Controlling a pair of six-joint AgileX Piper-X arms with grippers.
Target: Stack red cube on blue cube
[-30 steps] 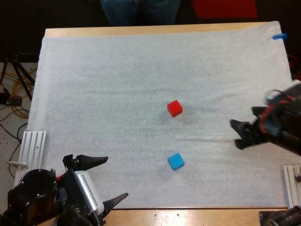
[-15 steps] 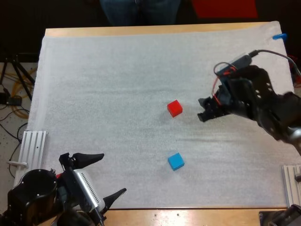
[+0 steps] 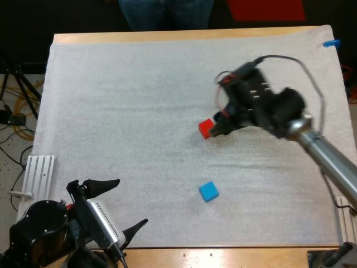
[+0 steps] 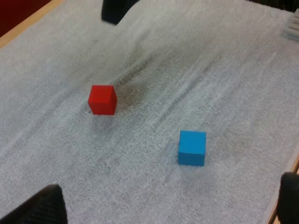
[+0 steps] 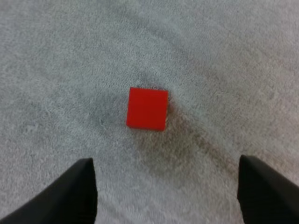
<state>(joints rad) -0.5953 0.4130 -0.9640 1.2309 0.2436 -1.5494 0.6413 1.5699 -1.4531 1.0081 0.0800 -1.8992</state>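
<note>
The red cube [image 3: 207, 128] sits flat on the white mat [image 3: 122, 100] just right of centre frame, equal-sided and turned slightly off the mat's edges. The blue cube [image 3: 209, 191] lies well apart, below it. The right end effector [image 5: 164, 162] hovers at the red cube, fingers spread and clear of it. The left end effector [image 3: 131, 202], lower left, gapes too.

A white mat [image 3: 139, 100] covers the wooden table [image 3: 167, 36]; probably a person's legs [image 3: 164, 11] beyond.

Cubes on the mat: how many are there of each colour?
red cube: 1
blue cube: 1
Total: 2 cubes
</note>
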